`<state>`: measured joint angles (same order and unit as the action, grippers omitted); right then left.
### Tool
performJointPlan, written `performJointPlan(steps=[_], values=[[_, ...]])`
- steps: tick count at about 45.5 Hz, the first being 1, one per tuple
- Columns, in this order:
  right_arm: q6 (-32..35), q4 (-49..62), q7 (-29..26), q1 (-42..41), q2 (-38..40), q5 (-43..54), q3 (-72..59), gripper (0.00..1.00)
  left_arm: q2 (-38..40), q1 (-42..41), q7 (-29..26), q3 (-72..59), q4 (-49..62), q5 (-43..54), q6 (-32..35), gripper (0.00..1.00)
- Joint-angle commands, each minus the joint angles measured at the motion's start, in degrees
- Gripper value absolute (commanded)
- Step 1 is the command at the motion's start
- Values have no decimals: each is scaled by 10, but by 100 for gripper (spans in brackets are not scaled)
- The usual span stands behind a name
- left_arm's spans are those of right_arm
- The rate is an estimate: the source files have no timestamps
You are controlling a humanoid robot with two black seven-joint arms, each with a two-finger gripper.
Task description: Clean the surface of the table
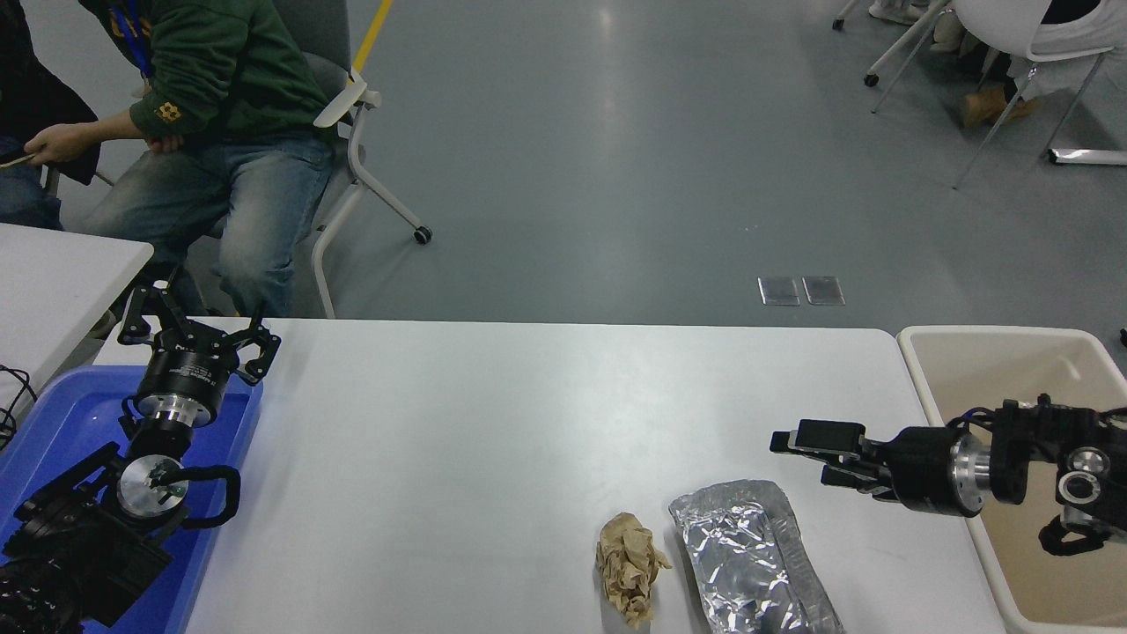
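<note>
The white table surface (493,423) carries a crumpled brown paper wad (629,566) and a flattened silver foil bag (748,559) near its front edge. My right gripper (803,458) reaches in from the right, slanting down and pointing left, open and empty. It hovers just above and to the right of the foil bag's far end. My left gripper (198,321) is parked open over the blue tray (53,423) at the lower left.
A beige bin (995,348) stands off the table's right end, under my right arm. A smaller white table (53,273) is at the left edge. A person sits on a chair (352,132) beyond the far left corner.
</note>
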<state>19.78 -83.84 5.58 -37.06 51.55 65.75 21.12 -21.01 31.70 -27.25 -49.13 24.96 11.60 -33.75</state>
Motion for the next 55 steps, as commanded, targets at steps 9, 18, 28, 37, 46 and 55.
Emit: performJointPlan(steps=[9, 18, 28, 37, 46, 55], values=[[-3, -41, -1, 7, 7, 229, -19, 100, 0, -1, 0, 0, 0, 0, 0, 100], [-27, -32, -3, 6, -8, 284, -54, 100, 0, -1, 0, 0, 0, 0, 0, 100], [-33, 5, -6, 15, -27, 280, -64, 99, 0, -1, 0, 0, 0, 0, 0, 100], [-33, 20, -4, 27, -53, 277, -70, 99, 0, 0, 0, 0, 0, 0, 0, 100], [-32, 26, -4, 40, -61, 253, -70, 99, 0, -1, 0, 0, 0, 0, 0, 100], [-36, 27, -2, 43, -74, 250, -66, 97, 0, -1, 0, 0, 0, 0, 0, 100]])
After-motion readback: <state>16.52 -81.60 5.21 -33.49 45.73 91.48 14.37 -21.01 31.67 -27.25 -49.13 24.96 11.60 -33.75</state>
